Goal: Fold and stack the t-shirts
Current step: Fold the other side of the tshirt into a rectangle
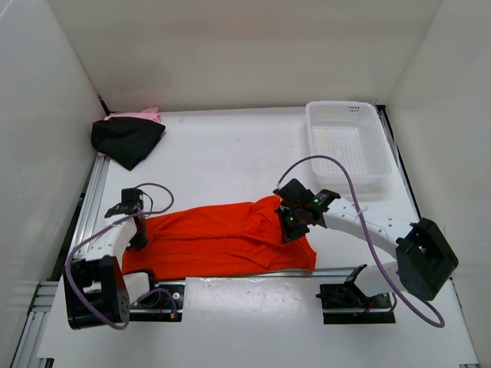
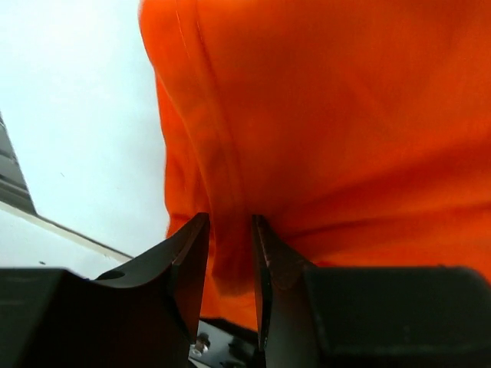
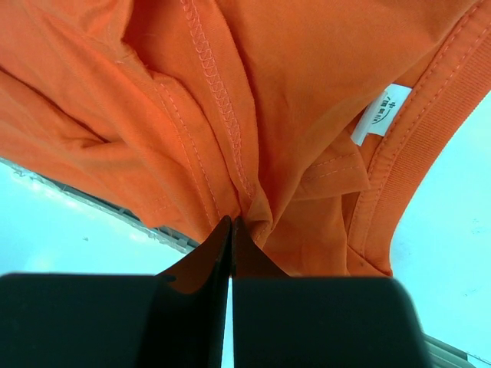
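Bare table [image 1: 230, 153] is stretching between the basket [image 1: 359, 184] and the orange t-shirt [image 1: 207, 241], which is lying crosswise, collar end nearest the basket. The left gripper [image 2: 230, 222], jaws narrow, is around a fold, and the right gripper [image 3: 232, 222], jaws closed, is pinching another.

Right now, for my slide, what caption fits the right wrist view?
Right claw shut on a bunched fold of the orange t-shirt, its white neck label visible.

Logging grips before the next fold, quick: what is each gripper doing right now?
Left gripper: jaws part open around a fold of the orange t-shirt.
Right gripper: jaws shut, pinching the orange t-shirt.
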Controlling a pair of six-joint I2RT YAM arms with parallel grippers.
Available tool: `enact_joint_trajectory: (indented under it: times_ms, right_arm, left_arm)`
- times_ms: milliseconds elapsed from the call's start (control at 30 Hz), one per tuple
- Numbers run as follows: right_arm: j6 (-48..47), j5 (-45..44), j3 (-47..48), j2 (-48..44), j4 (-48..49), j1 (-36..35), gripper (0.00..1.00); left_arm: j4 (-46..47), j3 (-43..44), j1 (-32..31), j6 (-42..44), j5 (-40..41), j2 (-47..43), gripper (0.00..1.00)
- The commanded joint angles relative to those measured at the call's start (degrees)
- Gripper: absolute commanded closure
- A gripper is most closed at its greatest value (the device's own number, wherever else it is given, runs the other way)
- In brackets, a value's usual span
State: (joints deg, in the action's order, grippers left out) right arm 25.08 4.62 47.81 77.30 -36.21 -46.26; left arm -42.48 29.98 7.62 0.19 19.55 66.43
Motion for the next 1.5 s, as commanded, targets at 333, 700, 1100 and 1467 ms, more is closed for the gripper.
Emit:
enact_joint_trajectory:
  times_ms: [333,700,1100,1467]
  right_arm:
    - [1.8,-3.0,-3.4,-3.7,2.9,-0.2,1.0]
    - [3.0,-4.6,-6.0,-4.8,5.2,-0.2,1.0]
    - [5.8,-11.5,-5.9,-14.9,-1.1,-0.2,1.0]
    - [7.5,-10.9,-9.2,-21.3,-2.7,-0.2,1.0]
  left_arm:
    - [-16.7,13.8,-0.2,-0.2,-24.4,-13.5,0.5]
    - [-4.5,16.8,-13.0,-0.2,-18.8,2.3,0.46]
    - [2.0,17.4,-20.5,-0.2,-7.9,15.2,0.47]
    - [0.3,11.8,-24.0,-0.2,-8.7,13.5,0.45]
